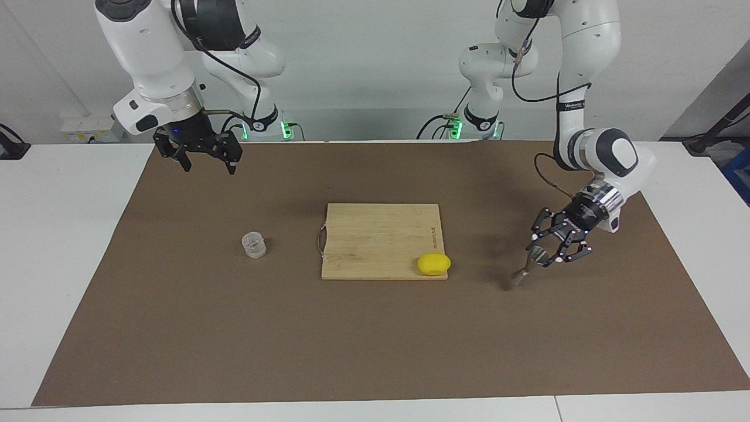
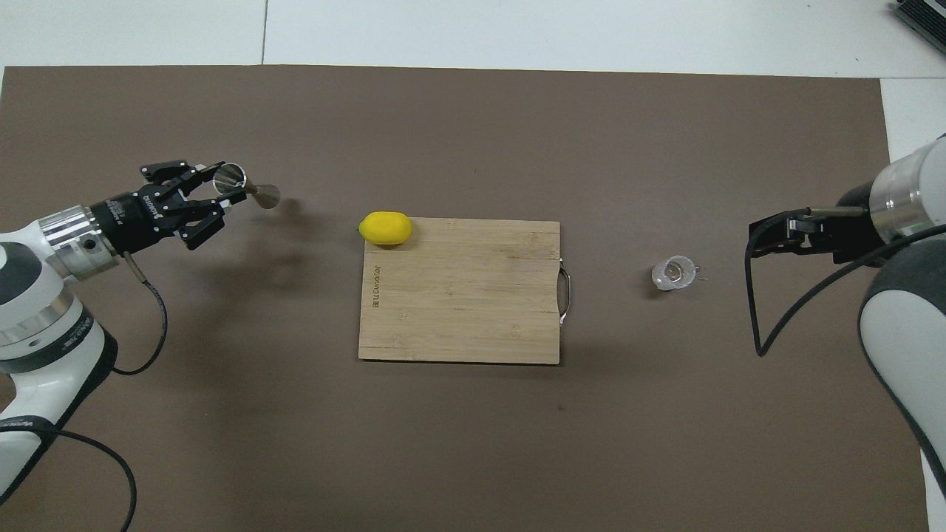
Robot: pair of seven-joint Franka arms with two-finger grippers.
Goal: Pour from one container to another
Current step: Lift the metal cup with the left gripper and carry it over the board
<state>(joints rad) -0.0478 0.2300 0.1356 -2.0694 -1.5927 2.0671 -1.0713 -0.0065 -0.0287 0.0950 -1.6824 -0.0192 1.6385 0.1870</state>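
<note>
My left gripper [image 1: 542, 254] [image 2: 220, 193] is shut on the upper cone of the metal jigger [image 1: 523, 269] [image 2: 250, 186]. The jigger hangs tilted well above the brown mat, between the cutting board and the left arm's end of the table. The clear glass cup [image 1: 254, 244] [image 2: 673, 272] stands on the mat toward the right arm's end, beside the board's handle. My right gripper [image 1: 208, 164] [image 2: 763, 235] waits open in the air over the mat near the cup, holding nothing.
A wooden cutting board [image 1: 375, 231] [image 2: 473, 310] lies in the middle of the brown mat [image 1: 375, 351]. A yellow lemon [image 1: 434, 264] [image 2: 385, 227] rests on the board's corner that is farthest from the robots and closest to the jigger.
</note>
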